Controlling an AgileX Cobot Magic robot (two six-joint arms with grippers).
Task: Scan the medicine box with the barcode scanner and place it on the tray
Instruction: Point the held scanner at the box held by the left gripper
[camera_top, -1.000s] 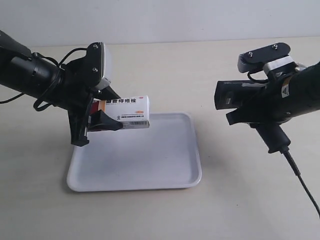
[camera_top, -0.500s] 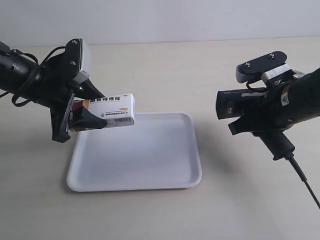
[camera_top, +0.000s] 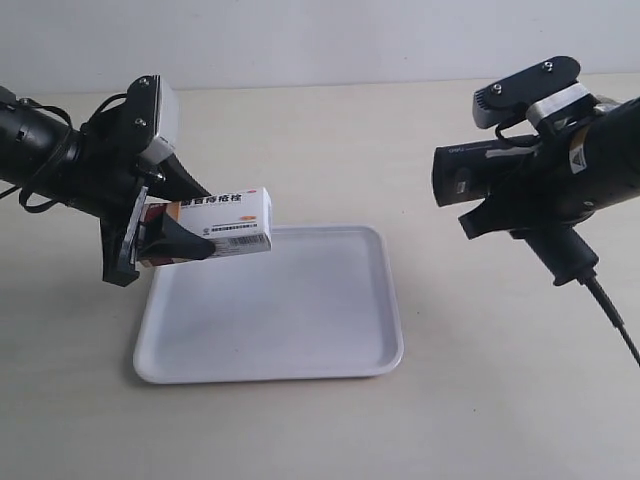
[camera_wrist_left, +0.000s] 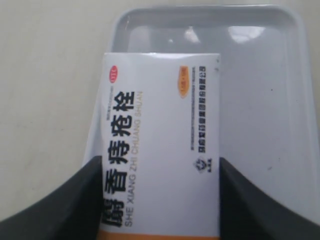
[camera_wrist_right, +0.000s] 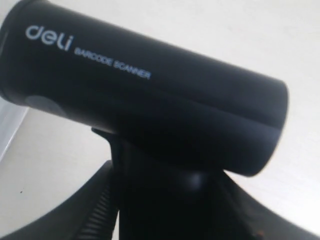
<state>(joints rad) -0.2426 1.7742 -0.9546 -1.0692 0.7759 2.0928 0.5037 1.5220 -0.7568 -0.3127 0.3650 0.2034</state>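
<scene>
The white medicine box (camera_top: 215, 223) with its red and orange end hangs over the far left corner of the tray (camera_top: 300, 310). My left gripper (camera_top: 165, 240) is shut on that end. The left wrist view shows the medicine box (camera_wrist_left: 160, 150) between both black fingers (camera_wrist_left: 65, 205), with the tray (camera_wrist_left: 265, 90) beneath. At the exterior view's right, my right gripper (camera_top: 530, 215) is shut on the handle of the black barcode scanner (camera_top: 480, 172); its head points toward the box and its cable (camera_top: 610, 320) trails down. In the right wrist view the barcode scanner (camera_wrist_right: 145, 95) fills the frame.
The beige tabletop (camera_top: 320, 130) runs all round the tray. A pale wall stands behind the table. The scanner cable runs off toward the lower right edge of the exterior view.
The left arm drew back to the left with the box, then held still. The right arm lifted the scanner slightly over the last half second.
</scene>
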